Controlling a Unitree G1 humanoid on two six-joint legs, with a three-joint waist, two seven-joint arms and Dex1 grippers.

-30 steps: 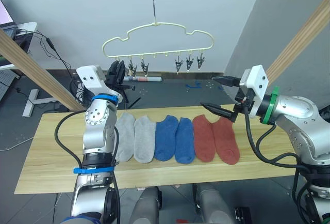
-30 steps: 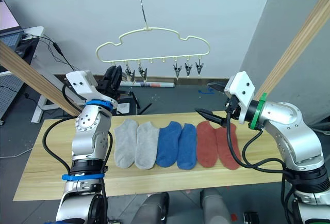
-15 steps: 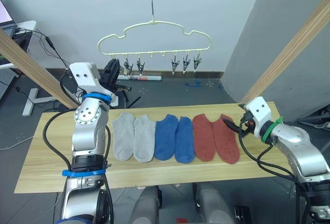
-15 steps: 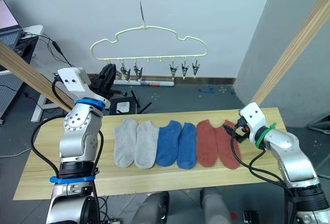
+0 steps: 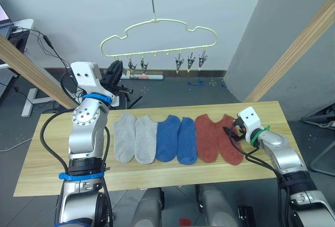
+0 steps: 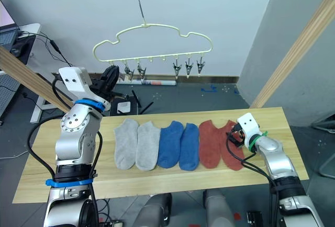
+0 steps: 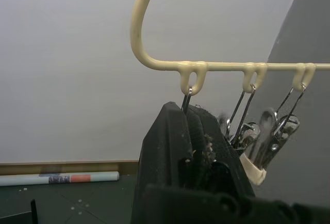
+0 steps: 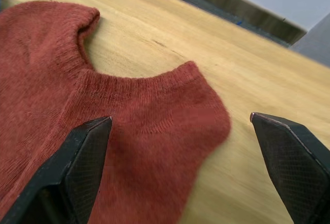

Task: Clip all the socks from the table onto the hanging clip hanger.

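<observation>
Right wrist view: the right end effector (image 8: 180,167) is spread wide around the outermost red sock (image 8: 129,131) on the counter (image 8: 247,79). The left end effector (image 7: 193,152) is clenched on a clip of the hanger (image 5: 157,36)

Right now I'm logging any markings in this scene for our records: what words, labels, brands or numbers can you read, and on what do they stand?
None can be read.
The white tube on the floor carries a red and blue band, too blurred to read.
The socks, the clip hanger and the table show no text.
</observation>
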